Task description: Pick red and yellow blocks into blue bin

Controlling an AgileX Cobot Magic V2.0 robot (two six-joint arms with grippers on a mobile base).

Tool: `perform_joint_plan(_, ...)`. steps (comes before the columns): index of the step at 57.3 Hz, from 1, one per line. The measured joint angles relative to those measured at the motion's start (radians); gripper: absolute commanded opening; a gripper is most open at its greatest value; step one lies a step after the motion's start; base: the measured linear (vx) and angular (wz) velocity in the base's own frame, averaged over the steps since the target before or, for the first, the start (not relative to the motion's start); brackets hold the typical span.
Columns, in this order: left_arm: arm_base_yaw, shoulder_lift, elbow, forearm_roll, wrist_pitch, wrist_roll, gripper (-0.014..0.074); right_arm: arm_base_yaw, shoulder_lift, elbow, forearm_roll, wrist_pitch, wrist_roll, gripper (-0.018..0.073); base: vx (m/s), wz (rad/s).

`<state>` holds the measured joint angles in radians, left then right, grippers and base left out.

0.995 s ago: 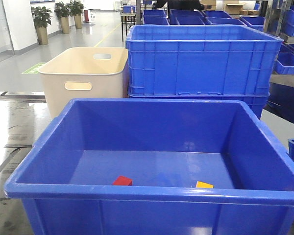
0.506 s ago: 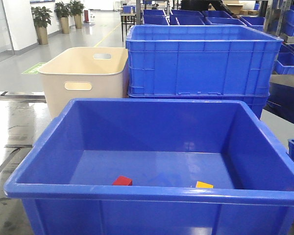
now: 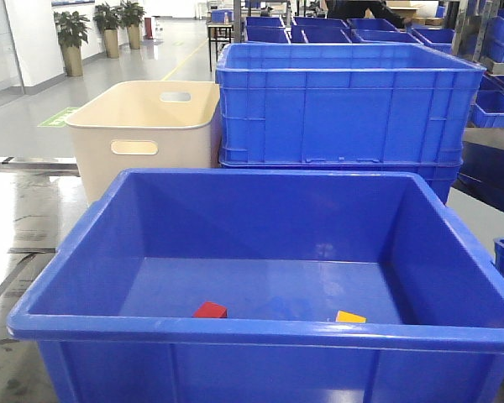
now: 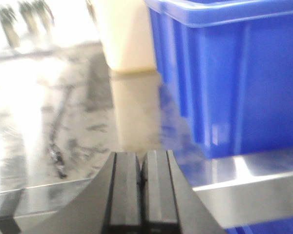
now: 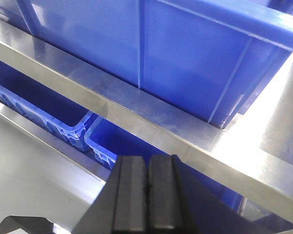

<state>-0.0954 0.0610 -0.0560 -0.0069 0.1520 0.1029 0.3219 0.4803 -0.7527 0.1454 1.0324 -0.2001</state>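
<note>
The glossy blue bin point(image 3: 260, 332) fills the near part of the front view. A small red cube point(image 3: 210, 310) lies on its floor near the front wall. The yellow brick point(image 3: 350, 317) lies to its right, mostly hidden by the rim. No gripper shows in the front view. In the left wrist view my left gripper point(image 4: 142, 168) is shut and empty, raised near the table's front edge, left of the bin's outer wall point(image 4: 224, 78). In the right wrist view my right gripper point(image 5: 147, 170) is shut and empty, below the table's steel edge point(image 5: 151, 112) and the bin's wall point(image 5: 185, 58).
A beige tub with handle slots point(image 3: 143, 134) stands behind the bin at left. Tall ribbed blue crates point(image 3: 344, 105) are stacked behind at right. More blue crates point(image 5: 44, 105) sit on a lower shelf under the table. A person moves in the far background.
The bin and both blocks have not moved. My left gripper has moved, and the person in the far background has shifted to the right.
</note>
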Motion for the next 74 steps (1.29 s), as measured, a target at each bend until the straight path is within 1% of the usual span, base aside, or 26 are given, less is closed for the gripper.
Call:
perform_joint_plan(5, 0.015, -0.050, 0.064, -0.002, -0.078, -0.002, -0.0001, 0.000, 0.000, 0.000, 0.000, 0.000, 0.000, -0.0010, 0.00, 0.00)
perform_joint_plan(9, 0.028, -0.068, 0.081, -0.006, -0.093, -0.013, -0.0001, 0.000, 0.000, 0.000, 0.000, 0.001, 0.000, -0.0011, 0.00, 0.00)
perform_joint_plan(36, 0.028, -0.072, 0.081, -0.016, -0.098, -0.025, -0.0001, 0.000, 0.000, 0.000, 0.000, 0.015, 0.000, -0.0011, 0.00, 0.00)
perform_joint_plan(46, 0.028, -0.072, 0.081, -0.040, -0.098, -0.026, -0.0001, 0.000, 0.000, 0.000, 0.000, 0.021, 0.000, -0.0011, 0.00, 0.00)
perform_joint_plan(51, 0.028, -0.072, 0.081, -0.047, -0.099, -0.044, -0.0001, 0.000, 0.000, 0.000, 0.000, 0.023, 0.000, -0.0011, 0.00, 0.00)
perform_joint_plan(74, 0.028, -0.072, 0.081, -0.047, -0.100, -0.053, -0.0001, 0.000, 0.000, 0.000, 0.000, 0.023, 0.000, -0.0011, 0.00, 0.00)
